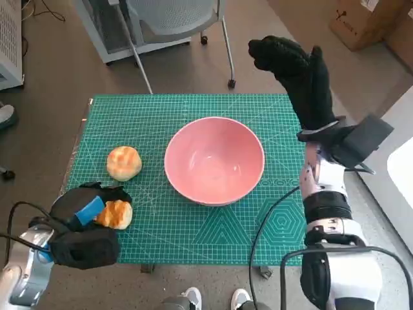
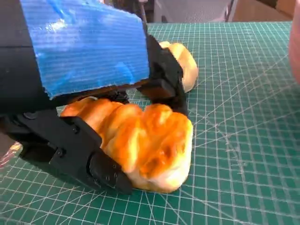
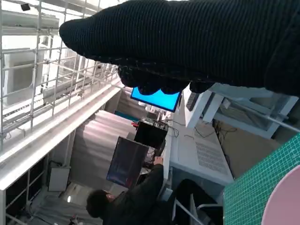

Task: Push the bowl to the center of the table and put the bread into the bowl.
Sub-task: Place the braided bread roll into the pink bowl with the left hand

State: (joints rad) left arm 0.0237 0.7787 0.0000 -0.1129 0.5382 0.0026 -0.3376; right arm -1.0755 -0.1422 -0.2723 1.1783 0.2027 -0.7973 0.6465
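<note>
While the left hand (image 1: 87,226) grips one bread (image 2: 140,140) on the surface (image 1: 213,232), a second bun (image 1: 124,163) lies just beyond it. Between both hands sits the bowl (image 1: 214,160). Raised above the surface, the right hand (image 1: 298,71) holds nothing, fingers loosely curled.

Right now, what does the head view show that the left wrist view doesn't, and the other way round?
Only the head view shows the whole pink bowl at mid-table, the raised gloved right robot hand holding nothing, and a chair. Only the left wrist view shows up close the black fingers clasping the near golden bread roll. Both show the blue-taped left robot hand, the second round bread roll and the green cutting mat.
</note>
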